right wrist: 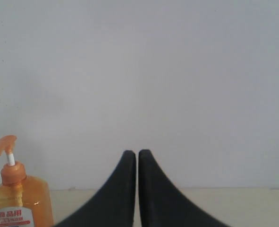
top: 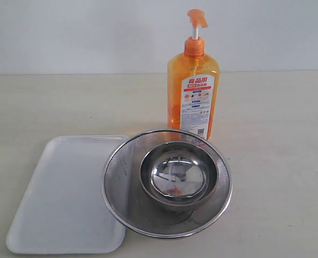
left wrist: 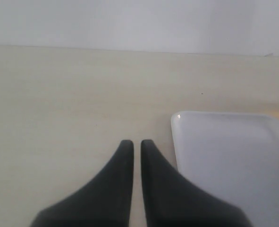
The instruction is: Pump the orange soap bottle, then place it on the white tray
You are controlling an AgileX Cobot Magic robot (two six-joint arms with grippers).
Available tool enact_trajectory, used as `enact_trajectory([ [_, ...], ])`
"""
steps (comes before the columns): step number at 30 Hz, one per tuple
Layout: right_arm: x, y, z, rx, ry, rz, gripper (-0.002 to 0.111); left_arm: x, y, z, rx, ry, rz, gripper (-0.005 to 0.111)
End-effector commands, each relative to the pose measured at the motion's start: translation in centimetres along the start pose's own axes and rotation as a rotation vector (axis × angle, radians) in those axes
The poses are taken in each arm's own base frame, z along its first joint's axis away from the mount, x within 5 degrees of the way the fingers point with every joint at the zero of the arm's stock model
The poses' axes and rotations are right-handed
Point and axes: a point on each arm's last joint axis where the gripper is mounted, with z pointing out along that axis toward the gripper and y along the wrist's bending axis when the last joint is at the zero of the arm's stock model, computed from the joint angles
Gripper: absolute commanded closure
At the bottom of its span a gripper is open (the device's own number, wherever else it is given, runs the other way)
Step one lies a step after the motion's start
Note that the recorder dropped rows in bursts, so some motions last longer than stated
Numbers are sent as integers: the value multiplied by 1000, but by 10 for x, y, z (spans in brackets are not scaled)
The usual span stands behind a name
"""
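The orange soap bottle (top: 193,91) stands upright behind the strainer, its orange pump head (top: 197,18) raised on a white stem. The white tray (top: 62,199) lies flat at the front left, its right edge under the strainer's rim. Neither arm shows in the exterior view. In the left wrist view my left gripper (left wrist: 136,142) is shut with nothing in it, above the bare table beside the white tray (left wrist: 233,161). In the right wrist view my right gripper (right wrist: 137,152) is shut and empty, facing the wall, with the orange soap bottle (right wrist: 19,201) off to one side.
A round steel mesh strainer (top: 118,174) holding a steel bowl (top: 179,174) sits in front of the bottle and overlaps the tray's right edge. A pale wall rises behind the light wooden table (top: 277,161).
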Motion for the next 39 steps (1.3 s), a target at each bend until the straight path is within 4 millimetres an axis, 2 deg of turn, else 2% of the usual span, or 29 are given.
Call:
enact_trajectory([
  [1,0,0,12,1,9,-6,109,0,0,0,5,-5,3,102],
  [8,16,0,53,4,173,-10,109,0,0,0,5,-5,3,102],
  [20,13,7,132,-52,324,-160,109,0,0,0,5,-5,3,102],
  [33,-8,8,174,-71,403,-301,109,0,0,0,5,-5,3,102],
  [39,-11,8,191,-106,469,-443,109,0,0,0,5,-5,3,102],
])
